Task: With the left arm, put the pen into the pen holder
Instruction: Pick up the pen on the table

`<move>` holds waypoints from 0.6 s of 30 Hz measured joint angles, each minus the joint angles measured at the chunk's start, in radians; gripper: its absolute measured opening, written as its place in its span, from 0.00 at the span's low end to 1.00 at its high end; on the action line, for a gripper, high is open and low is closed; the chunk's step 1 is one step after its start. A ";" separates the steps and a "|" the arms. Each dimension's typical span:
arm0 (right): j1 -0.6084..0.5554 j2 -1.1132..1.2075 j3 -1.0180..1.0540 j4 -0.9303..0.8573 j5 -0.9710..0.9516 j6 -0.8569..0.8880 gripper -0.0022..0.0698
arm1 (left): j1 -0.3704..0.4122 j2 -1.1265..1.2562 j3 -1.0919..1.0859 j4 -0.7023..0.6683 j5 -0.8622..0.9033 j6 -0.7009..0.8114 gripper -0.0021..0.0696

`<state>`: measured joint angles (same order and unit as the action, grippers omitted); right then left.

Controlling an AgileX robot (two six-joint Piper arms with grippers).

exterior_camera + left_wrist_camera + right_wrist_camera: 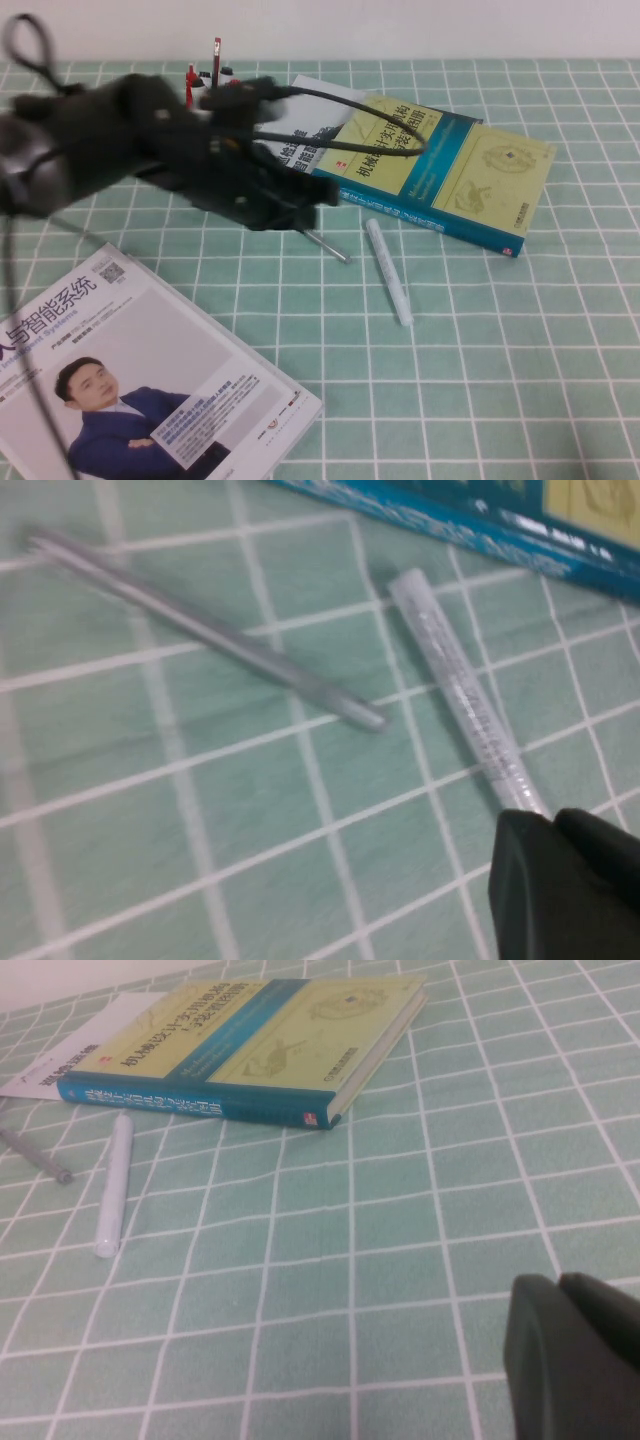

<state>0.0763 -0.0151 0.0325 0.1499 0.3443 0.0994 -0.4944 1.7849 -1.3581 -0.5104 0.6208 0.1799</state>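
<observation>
The left claw [300,205] hangs over the middle of the table on the end of the black left arm [110,140], its fingers [560,880] pressed together with nothing between them. The pen [328,248] lies flat on the green checked cloth [480,360] just under and to the right of the claw tip, apart from it; in the left wrist view the pen [210,630] runs slantwise across the white grid lines.

At the near left lies a magazine [150,380] with a man in a dark suit on its cover, a square code in one corner and Chinese characters along its edge; the smaller print is too fine to read. Behind the arm, at the far side, stands the pen holder [215,80], mostly hidden, with red and white pens [216,55] sticking up out of it.

Right of the pen, near it but not touching, lies a white marker [388,270]. Beyond the marker sits a yellow and teal book [450,170] with Chinese title text, resting partly on a white booklet [310,100]. The book's teal spine [190,1105] also carries Chinese characters and a small red mark.

The right claw [575,1345] is low over the cloth at the right; its fingers look closed and empty.
</observation>
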 joint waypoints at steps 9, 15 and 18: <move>0.000 0.000 0.000 0.000 0.000 0.000 0.00 | -0.131 0.254 -0.346 0.230 0.142 -0.236 0.03; 0.000 0.000 0.000 0.000 0.000 0.000 0.00 | -0.161 0.373 -0.577 0.478 0.309 -0.494 0.03; 0.000 0.000 0.000 0.000 0.000 0.000 0.00 | -0.161 0.409 -0.643 0.537 0.341 -0.566 0.03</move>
<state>0.0763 -0.0151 0.0325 0.1499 0.3443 0.0994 -0.6552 2.1934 -2.0012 0.0270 0.9620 -0.3864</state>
